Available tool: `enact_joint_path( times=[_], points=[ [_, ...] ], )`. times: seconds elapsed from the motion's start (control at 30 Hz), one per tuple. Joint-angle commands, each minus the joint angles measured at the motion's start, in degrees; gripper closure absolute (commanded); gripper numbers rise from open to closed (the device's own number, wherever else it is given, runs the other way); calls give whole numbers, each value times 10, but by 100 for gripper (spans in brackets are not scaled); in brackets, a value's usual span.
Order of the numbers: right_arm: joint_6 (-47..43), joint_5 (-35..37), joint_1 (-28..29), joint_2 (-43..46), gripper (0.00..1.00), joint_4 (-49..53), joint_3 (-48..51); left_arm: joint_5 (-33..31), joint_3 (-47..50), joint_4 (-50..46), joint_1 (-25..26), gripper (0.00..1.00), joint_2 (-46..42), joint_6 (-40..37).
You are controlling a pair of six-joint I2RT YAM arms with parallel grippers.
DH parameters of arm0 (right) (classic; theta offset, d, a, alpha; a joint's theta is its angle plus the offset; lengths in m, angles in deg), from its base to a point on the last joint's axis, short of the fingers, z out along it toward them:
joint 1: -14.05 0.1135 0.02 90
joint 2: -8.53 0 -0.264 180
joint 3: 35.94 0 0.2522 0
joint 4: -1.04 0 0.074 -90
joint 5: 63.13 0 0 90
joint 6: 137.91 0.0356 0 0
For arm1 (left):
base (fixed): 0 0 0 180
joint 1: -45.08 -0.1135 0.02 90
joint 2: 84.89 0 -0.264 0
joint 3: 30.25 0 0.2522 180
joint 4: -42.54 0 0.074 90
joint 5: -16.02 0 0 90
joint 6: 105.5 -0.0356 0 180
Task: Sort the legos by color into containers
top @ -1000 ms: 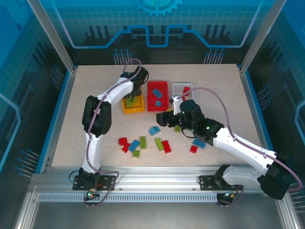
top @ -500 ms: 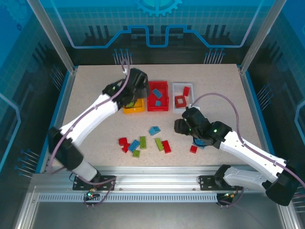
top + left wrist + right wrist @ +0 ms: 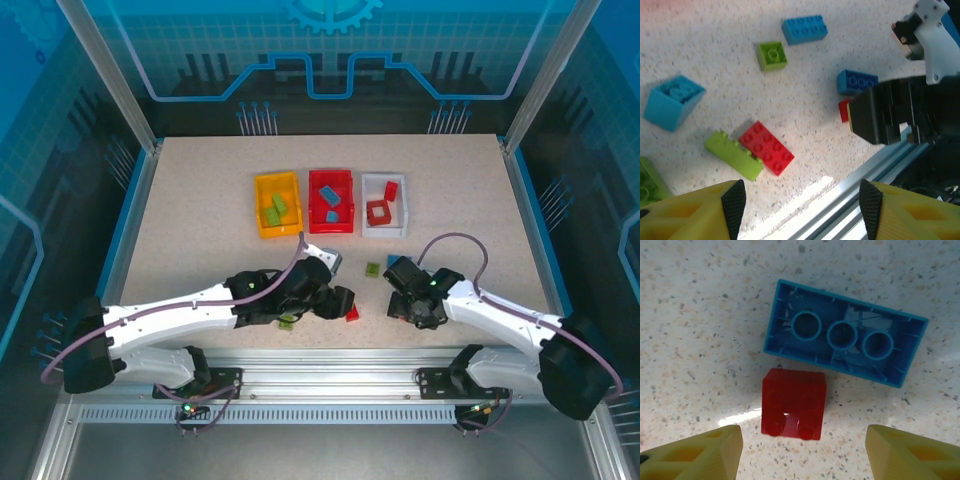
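Legos, small studded plastic bricks in red, blue and lime green, are split between the bins and the speckled beige tabletop (image 3: pixel 200 220). At the far side three open plastic bins stand in a row: the yellow-orange bin (image 3: pixel 260 210) has green bricks in it, the red bin (image 3: pixel 314 200) has blue ones, the white bin (image 3: pixel 384 232) has red ones. Down at the near edge both arms are low over the loose bricks! The left gripper (image 3: pixel 338 300) has its yellow fingers (image 3: pixel 734 202) spread wide with nothing between them; beneath it a flat red brick (image 3: pixel 766 147) lies touching a flat green brick (image 3: pixel 733 155), with a tilted blue block (image 3: pixel 673 102) to their left and a small green square brick (image 3: pixel 772 55) near a long blue brick (image 3: pixel 804 29) farther off. The right gripper (image 3: pixel 412 305) hangs just beside it, jaws parted and empty too, right above a small red brick (image 3: pixel 793 403) and an upside-down blue brick (image 3: pixel 845 332) that sit close together on the table. One green brick (image 3: pixel 372 269) lies alone between the grippers and the bins.
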Motion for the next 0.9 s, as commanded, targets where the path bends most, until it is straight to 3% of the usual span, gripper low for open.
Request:
enact_joint_path(
  times=[0.0, 0.27, 0.5, 0.63, 0.73, 0.87],
  points=[
    [3, -20, -12, -18, 34, -37, 1, -19, 1, 37, 2, 35, -22, 22],
    [2, -17, -29, -62, 48, -54, 9, -26, -13, 39, 2, 35, -30, 6],
    [-20, 13, -10, -57, 75, -41, -24, -46, -15, 30, 2, 35, -48, 5],
    [-53, 68, 14, -22, 75, 14, -106, -85, -31, 14, 1, 34, -62, 1],
    [-122, 88, -26, -40, 75, 22, -187, -101, -51, 12, -6, 34, -58, -8],
    [-219, 51, -105, -135, 76, -27, -286, -94, -76, 20, -31, 33, -44, -17]
  ],
)
